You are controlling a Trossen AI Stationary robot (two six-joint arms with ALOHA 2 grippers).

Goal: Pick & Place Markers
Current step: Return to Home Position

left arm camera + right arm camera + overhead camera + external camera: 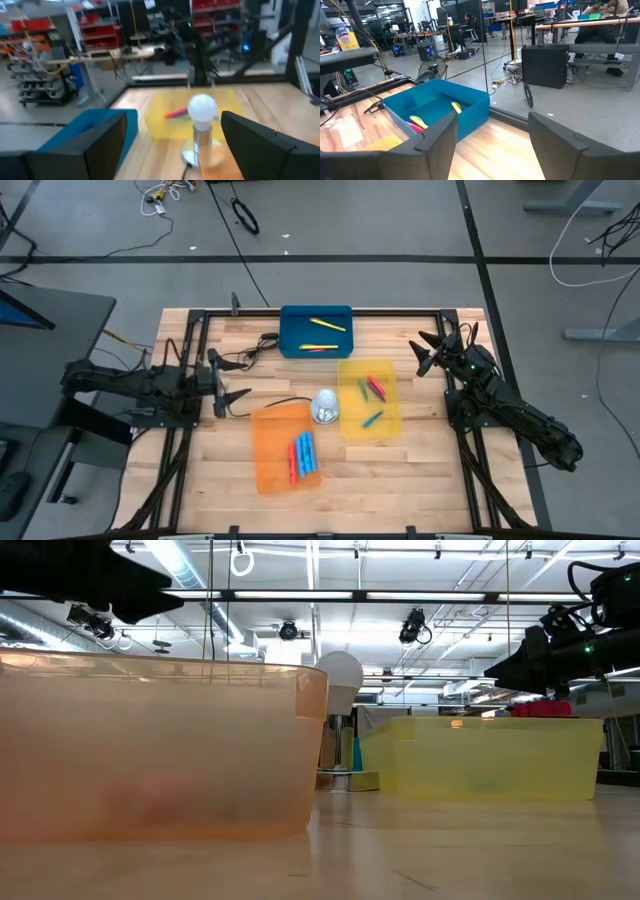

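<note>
Grippers stand empty, the left wide open and the right part open: the left gripper [236, 385] near the desk's [420, 480] left edge, the right gripper [424, 352] near its right, a spacing that fits a rest pose. Markers [303, 455] lie sorted in the orange tray [270, 440], yellow tray [390, 420] and blue tray [300, 320] mid-desk. Bare wood separates both arms from every tray rim.
</note>
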